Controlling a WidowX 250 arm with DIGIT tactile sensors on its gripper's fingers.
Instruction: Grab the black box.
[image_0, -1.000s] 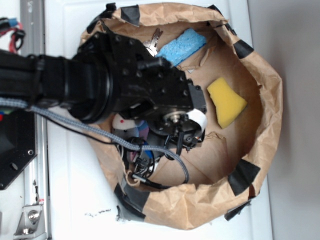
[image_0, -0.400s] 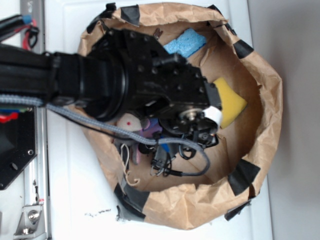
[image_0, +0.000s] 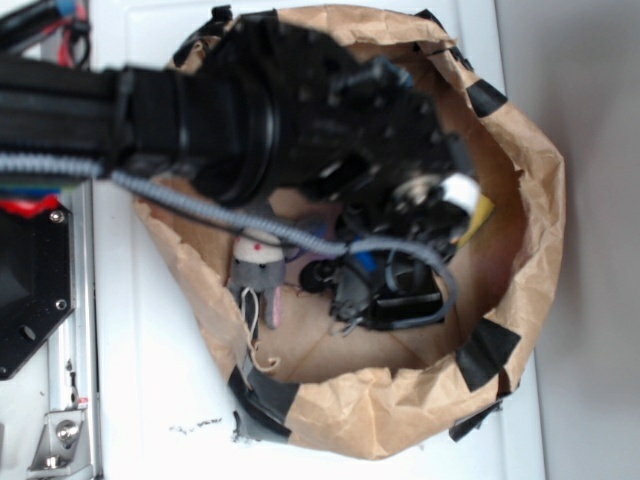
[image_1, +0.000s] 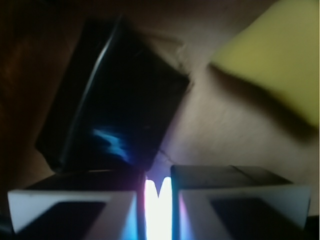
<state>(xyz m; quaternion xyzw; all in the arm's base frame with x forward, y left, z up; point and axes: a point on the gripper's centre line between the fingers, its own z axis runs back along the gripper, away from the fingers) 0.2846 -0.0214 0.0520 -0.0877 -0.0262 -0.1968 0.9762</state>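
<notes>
Brown paper (image_0: 420, 410), crumpled into a walled nest on a white tabletop (image_0: 150, 400), fills the scene. Seen from the wrist, the black box (image_1: 112, 97) lies flat on the paper just ahead and left of the gripper (image_1: 157, 197), its long axis tilted up to the right, with the yellow sponge (image_1: 272, 57) far right. Both jaws are nearly together and hold nothing, so a grasp likely needs them spread and shifted left.

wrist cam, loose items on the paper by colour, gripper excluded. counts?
Black: 1, the black box
Yellow: 1, the yellow sponge
Total: 2
</notes>
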